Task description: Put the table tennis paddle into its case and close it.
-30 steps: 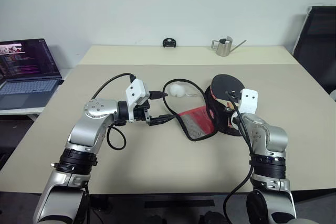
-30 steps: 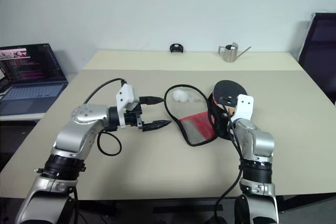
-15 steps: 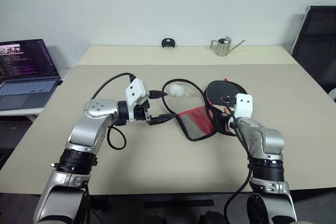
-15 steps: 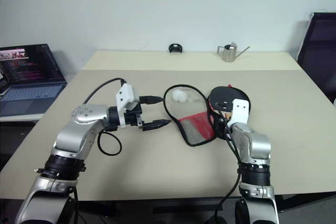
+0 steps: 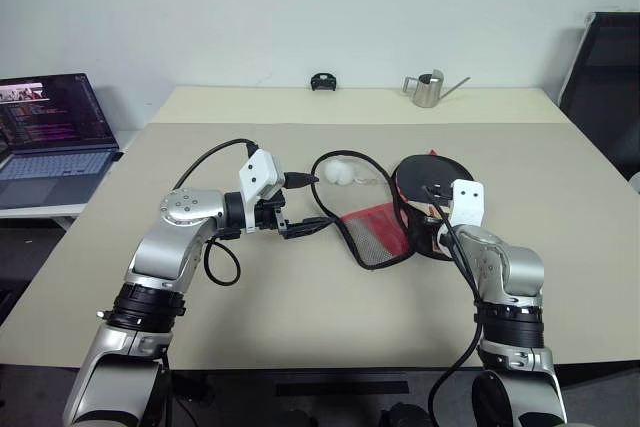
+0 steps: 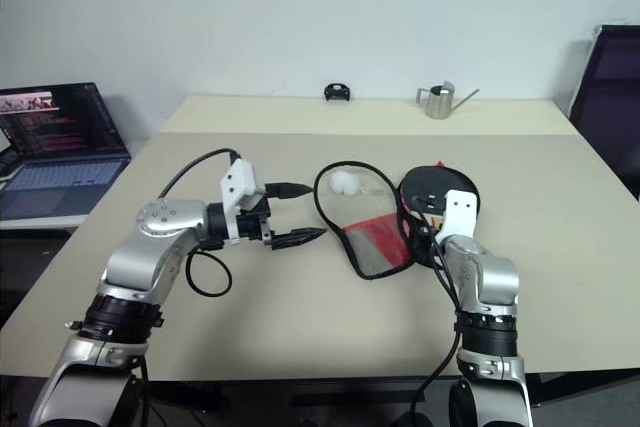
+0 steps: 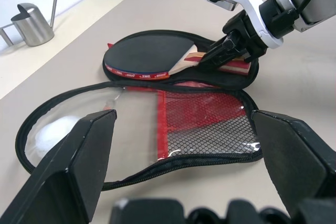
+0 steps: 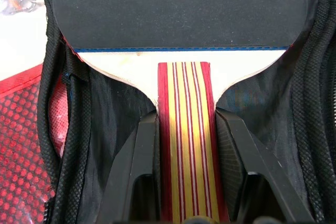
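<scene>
You're holding the table tennis paddle (image 8: 181,30) by its handle w/ the right gripper (image 8: 185,166), fingers clamped on both sides of the striped wood, which looks like the right place to take it: the blade is stiff and prob light, and the wood gives grip while the rubber face would likely drag on fabric. The paddle is lying in the right half of the case (image 7: 199,114), right of table centre, head pointing far, black rubber face up, red edge showing, light-wood handle w/ red stripes. The case is soft and floppy, so expect it to shift or fold. It's lying open flat, black fabric, red panel, mesh pocket, zipper rim all round. The left gripper (image 5: 298,229) is hovering just left of the open flap, jaws spread wide and holding nothing.
</scene>
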Action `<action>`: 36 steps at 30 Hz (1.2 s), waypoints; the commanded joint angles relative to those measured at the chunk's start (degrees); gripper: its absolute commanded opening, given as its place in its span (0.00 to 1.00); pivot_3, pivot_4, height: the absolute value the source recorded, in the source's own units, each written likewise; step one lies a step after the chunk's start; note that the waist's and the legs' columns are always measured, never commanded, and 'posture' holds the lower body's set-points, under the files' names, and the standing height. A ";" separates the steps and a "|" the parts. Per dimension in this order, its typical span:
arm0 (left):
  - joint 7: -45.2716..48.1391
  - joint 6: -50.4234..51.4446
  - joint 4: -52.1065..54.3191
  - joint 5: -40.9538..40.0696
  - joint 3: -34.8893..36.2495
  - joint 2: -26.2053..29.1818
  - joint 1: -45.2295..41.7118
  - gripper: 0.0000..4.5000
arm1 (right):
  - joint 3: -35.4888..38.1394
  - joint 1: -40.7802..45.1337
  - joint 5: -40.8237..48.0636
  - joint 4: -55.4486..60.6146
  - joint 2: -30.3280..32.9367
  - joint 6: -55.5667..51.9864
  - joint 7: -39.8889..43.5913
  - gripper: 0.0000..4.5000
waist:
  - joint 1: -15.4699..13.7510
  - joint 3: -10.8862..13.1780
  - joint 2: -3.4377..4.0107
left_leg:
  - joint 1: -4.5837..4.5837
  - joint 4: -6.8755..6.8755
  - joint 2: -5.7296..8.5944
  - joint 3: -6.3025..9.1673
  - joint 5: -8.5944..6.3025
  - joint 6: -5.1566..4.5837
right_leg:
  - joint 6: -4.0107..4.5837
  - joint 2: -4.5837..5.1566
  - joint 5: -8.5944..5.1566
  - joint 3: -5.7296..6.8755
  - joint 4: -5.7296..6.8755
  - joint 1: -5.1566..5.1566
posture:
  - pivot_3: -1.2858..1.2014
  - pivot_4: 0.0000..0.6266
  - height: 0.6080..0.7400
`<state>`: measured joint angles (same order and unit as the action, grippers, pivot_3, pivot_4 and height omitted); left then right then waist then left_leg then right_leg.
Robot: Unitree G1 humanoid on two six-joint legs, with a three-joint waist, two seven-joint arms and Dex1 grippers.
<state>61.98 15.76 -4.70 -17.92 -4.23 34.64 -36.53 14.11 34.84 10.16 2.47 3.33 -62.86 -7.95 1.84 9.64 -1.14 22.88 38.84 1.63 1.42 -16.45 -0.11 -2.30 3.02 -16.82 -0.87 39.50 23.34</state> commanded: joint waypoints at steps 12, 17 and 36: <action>-0.26 -0.97 1.82 -0.33 1.44 0.52 0.13 1.00 | -0.81 -1.70 0.95 9.38 0.97 0.89 1.44 0.99 | 0.02 0.00 0.00 | -0.01 0.00 0.00 0.00 0.00 0.00 | 0.00 0.00 0.00 -0.01 0.01 0.00 | 0.52 0.24 1.00; -0.77 -1.03 1.63 -0.26 2.03 0.85 1.12 1.00 | 0.09 -4.24 4.81 16.67 0.99 -4.11 5.56 0.99 | 0.01 0.00 0.00 | -0.01 0.00 -0.01 0.00 -0.01 -0.01 | 0.00 -0.01 0.00 0.00 0.00 -0.01 | 0.52 0.24 1.00; -3.53 -4.43 -9.94 5.33 0.61 0.40 1.01 1.00 | 2.46 -3.89 29.30 23.28 36.82 1.01 49.45 0.99 | -0.05 0.02 -0.03 | 0.00 0.00 -0.03 0.06 -0.03 -0.05 | -0.01 -0.01 0.00 0.08 -0.19 -0.13 | 0.52 0.24 1.00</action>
<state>59.06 12.63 -14.60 -13.14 -4.30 34.82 -34.05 14.62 29.97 35.79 23.33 38.23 -61.16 38.13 1.79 9.66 -1.17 22.89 38.84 1.61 1.48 -16.47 -0.16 -2.30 3.02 -16.82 -0.79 39.30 23.22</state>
